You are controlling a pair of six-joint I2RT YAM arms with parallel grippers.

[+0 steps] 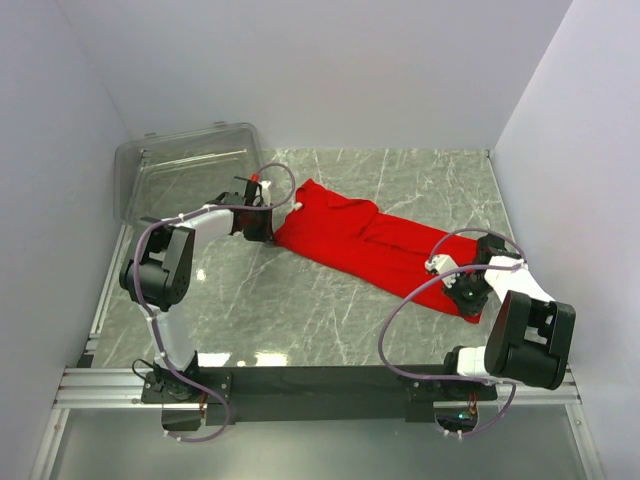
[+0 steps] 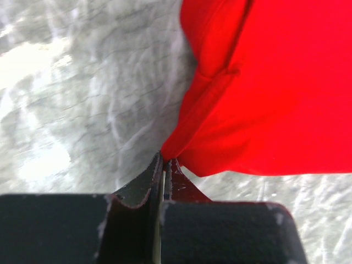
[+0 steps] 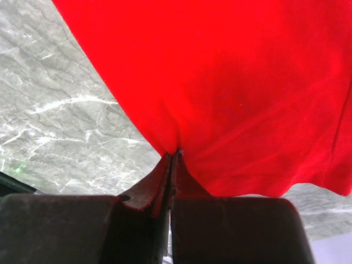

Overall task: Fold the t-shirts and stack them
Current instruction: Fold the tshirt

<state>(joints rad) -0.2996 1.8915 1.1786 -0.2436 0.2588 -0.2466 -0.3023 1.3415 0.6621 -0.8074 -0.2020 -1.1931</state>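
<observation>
Top external view: the red t-shirt (image 1: pixel 375 245) lies as a long, narrow band across the middle of the marble table (image 1: pixel 300 310), slanting from far left to near right. The left gripper (image 1: pixel 270 226) is clamped on its near-left corner. The right gripper (image 1: pixel 466 290) is pinched on its near-right edge. A clear plastic bin (image 1: pixel 185 170) sits far left, apart from the shirt.

A: T-shirt (image 1: pixel 370 245)?
B: Red cloth, matt, soft, lightly creased.
A: Table (image 1: pixel 300 320)?
B: Grey marble-look top, smooth, glossy, with glare near six o'clock.
A: Bin (image 1: pixel 185 165), ten o'clock?
B: Clear plastic, shiny.
A: Left gripper (image 2: pixel 165 160) fingers (image 2: pixel 140 190)?
B: Black, matt, grainy, edges scuffed pale.
A: Rail (image 1: pixel 105 388), seven o'clock?
B: Bare metal, dull sheen.
</observation>
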